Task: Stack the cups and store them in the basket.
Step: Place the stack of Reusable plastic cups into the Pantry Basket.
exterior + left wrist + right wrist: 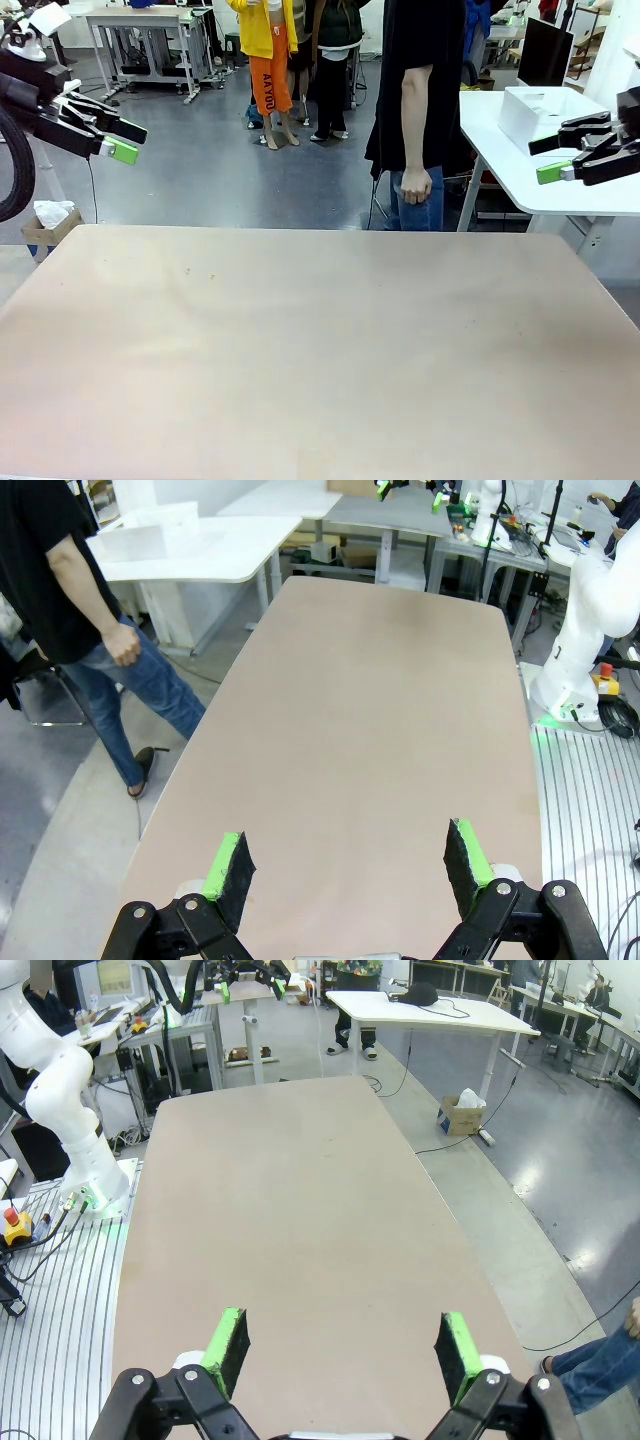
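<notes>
Bare table (320,350) fills lower frame; our left gripper (125,140) upper left, right gripper (560,160) upper right, both jaws wide. We judge waiting best until person (420,100) brings cups.

Even overhead indoor light is washing all three views, bright and flat, nothing dim. The table (320,340) is showing only soft diffuse sheen, no hard shadows. The grey floor (560,1160) is throwing pale reflections at the right of the right wrist view. Both wrist views are bowing straight lines toward the edges, wide-angle style. Focus is holding sharp; the far background in the front view is going slightly soft.
</notes>
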Controlling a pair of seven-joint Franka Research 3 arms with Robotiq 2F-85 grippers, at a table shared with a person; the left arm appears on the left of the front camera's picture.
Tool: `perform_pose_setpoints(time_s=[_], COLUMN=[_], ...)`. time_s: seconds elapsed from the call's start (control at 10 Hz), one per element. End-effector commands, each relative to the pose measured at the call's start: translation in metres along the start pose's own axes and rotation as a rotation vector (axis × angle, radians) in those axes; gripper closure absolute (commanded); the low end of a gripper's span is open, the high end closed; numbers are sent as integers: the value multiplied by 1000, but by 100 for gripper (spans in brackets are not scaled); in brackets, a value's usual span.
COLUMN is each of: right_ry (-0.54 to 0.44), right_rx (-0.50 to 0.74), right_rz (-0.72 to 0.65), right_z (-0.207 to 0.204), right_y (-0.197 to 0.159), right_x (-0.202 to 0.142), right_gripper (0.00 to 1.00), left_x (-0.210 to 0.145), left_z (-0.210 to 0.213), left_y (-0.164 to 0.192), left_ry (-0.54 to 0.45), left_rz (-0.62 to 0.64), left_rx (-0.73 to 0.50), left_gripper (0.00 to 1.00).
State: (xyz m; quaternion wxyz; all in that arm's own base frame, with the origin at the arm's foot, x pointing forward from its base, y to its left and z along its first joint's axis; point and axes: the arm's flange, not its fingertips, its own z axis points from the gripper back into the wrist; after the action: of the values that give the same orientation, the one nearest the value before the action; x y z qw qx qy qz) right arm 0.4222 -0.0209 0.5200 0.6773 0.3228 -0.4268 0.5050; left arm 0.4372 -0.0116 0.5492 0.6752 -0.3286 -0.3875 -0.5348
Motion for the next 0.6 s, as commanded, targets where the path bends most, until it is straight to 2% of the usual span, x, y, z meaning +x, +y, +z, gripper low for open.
perform_pose_setpoints(time_s=[0.0,0.5], right_ry=[-16,-16], right_rx=[-4,-4], right_rz=[-11,-11], right_z=[-1,-1], right_y=[0,0], right_x=[5,5], right_gripper=[0,0], left_x=[3,3], left_z=[0,0], left_y=[0,0], left_ry=[-4,-4], left_rz=[12,12], left_rx=[9,9], left_gripper=[0,0])
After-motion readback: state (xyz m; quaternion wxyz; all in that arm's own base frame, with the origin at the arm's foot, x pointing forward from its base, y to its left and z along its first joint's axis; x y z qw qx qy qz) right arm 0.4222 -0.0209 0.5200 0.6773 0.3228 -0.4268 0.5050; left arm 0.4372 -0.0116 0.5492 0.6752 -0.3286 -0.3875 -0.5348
